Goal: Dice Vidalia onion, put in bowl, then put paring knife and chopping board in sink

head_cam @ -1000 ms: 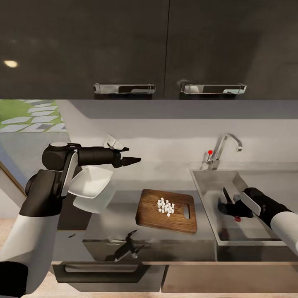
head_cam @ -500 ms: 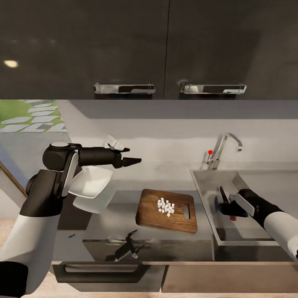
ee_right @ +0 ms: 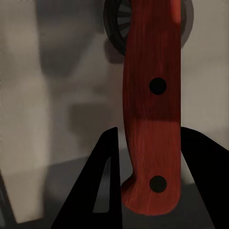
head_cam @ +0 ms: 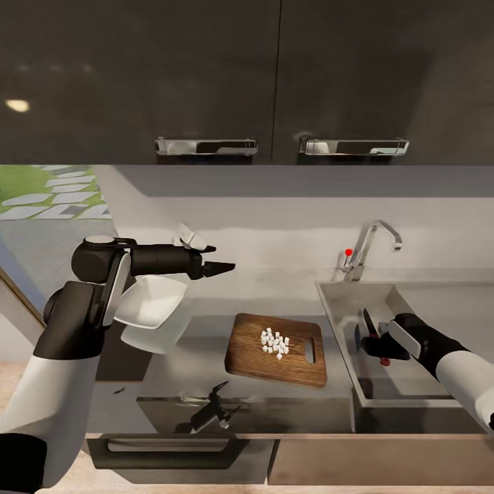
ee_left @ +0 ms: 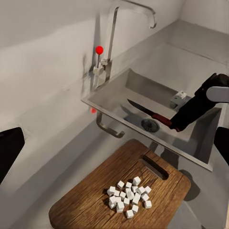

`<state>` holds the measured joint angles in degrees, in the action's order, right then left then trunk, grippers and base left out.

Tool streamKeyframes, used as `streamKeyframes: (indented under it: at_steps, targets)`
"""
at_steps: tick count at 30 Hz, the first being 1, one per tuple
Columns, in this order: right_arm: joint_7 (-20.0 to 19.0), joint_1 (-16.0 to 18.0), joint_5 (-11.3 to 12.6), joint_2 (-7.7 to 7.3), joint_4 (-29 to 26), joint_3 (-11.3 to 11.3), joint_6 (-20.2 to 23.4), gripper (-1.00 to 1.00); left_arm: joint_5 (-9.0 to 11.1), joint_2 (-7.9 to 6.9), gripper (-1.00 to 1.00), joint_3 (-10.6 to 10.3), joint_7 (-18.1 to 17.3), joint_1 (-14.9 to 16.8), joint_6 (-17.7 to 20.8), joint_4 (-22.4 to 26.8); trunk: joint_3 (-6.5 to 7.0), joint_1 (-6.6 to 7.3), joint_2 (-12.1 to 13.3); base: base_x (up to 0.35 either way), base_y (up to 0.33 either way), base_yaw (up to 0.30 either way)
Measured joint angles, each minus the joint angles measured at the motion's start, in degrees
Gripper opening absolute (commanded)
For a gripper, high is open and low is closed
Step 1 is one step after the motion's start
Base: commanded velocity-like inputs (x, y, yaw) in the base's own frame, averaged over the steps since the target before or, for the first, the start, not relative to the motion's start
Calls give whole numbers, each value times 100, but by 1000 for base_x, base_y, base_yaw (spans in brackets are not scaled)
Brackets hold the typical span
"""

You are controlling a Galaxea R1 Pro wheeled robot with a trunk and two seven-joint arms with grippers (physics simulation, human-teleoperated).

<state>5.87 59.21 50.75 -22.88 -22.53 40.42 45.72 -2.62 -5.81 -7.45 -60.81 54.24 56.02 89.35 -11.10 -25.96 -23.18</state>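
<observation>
Over the last second the right gripper [head_cam: 381,341] has lifted slightly and drawn back toward the near-left part of the sink [head_cam: 341,322], carrying the knife [head_cam: 371,325] with it; between half a second ago and now there is almost no motion. The left arm, board [head_cam: 277,348] and bowl [head_cam: 152,302] are unchanged. Judgement: the knife is being positioned over the basin for its drop-off, yet the dice [head_cam: 274,342] are not in the bowl, so that step is outstanding. Right jaws: closed on the knife's red-brown handle [ee_right: 152,119]; the right wrist view shows the handle running out between the two dark fingers [ee_right: 102,186], held near its butt, with the drain beyond the far end. The blade points up and away from the jaws, clear of the basin floor as far as I can tell. Left gripper [head_cam: 221,266]: hovering over the tabletop, well behind the board and beside the bowl, empty; its jaws are wide open. The dice sit in a cluster on the board, well apart from both jaws. Board lies just beside the sink's left wall.
</observation>
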Motion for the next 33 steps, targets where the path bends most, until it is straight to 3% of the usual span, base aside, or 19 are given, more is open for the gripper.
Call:
streamKeyframes:
  at_steps: [14,23,33]
  targets:
    - [0,1,0,0,0,0,0,-100,0,3,100,0,-1,0,1,0,-253,-308,-564,0,0,0]
    - [1,0,0,0,0,0,1,-100,0,3,100,0,-1,0,0,0,-254,-309,-566,0,0,0]
    - [2,2,0,0,0,0,0,-100,0,3,100,0,1,0,-3,0,-433,-528,-966,0,0,0]
